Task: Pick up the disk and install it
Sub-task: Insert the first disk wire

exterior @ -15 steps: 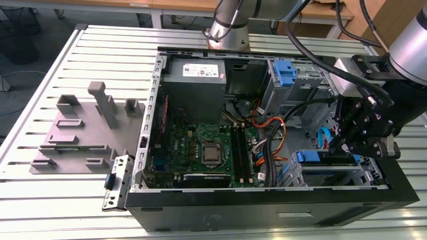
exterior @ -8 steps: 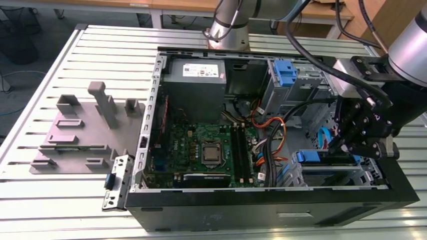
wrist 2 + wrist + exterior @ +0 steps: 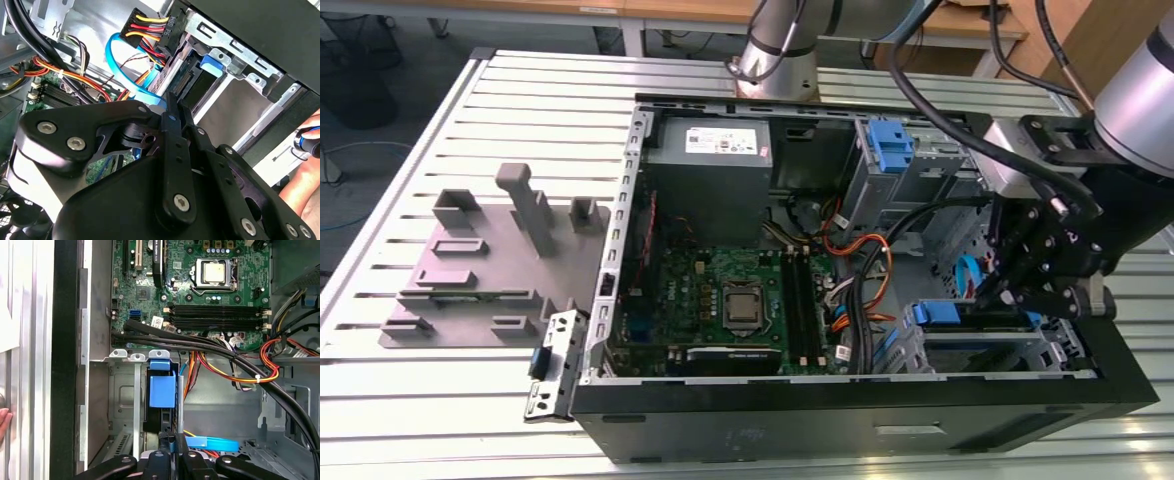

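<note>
The disk (image 3: 974, 328) stands on edge in the metal drive bay at the lower corner of the open computer case (image 3: 854, 420), on the exterior view's right. Its blue carrier tab (image 3: 162, 387) sticks up at the bay's mouth, also visible in the second wrist view (image 3: 210, 65). My gripper (image 3: 1011, 298) hangs just over the disk's other end, above the bay. Its black fingers (image 3: 172, 112) sit close together, almost touching, with a sliver of light blue between them. I cannot tell if they pinch the carrier's edge or merely rest against it.
A light blue data cable (image 3: 117, 65) and bundled power wires (image 3: 235, 370) cross beside the bay. A bare blue bracket (image 3: 890, 145) sits in the upper bay by the grey power supply (image 3: 720, 145). A grey fixture plate (image 3: 480, 270) lies outside the case. A person's hand (image 3: 305, 150) is close by.
</note>
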Robot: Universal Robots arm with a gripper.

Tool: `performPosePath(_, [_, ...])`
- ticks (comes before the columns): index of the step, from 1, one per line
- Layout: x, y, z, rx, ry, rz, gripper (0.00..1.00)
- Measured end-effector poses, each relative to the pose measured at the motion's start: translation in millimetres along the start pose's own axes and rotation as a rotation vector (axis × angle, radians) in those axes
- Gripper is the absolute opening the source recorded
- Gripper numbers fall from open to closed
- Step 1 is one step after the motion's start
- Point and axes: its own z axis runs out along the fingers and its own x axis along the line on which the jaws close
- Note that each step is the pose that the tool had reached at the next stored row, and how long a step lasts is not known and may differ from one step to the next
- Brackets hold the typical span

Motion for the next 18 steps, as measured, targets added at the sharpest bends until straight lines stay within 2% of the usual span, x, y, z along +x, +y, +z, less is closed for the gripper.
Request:
performPosePath(15, [0.0, 0.0, 2.4, 0.0000, 0.0002, 0.000, 0.16])
performPosePath(17, [0.0, 0.0, 2.6, 0.0000, -0.0001, 0.000, 0.17])
performPosePath(18, [0.0, 0.0, 2.5, 0.0000, 0.0001, 0.000, 0.24])
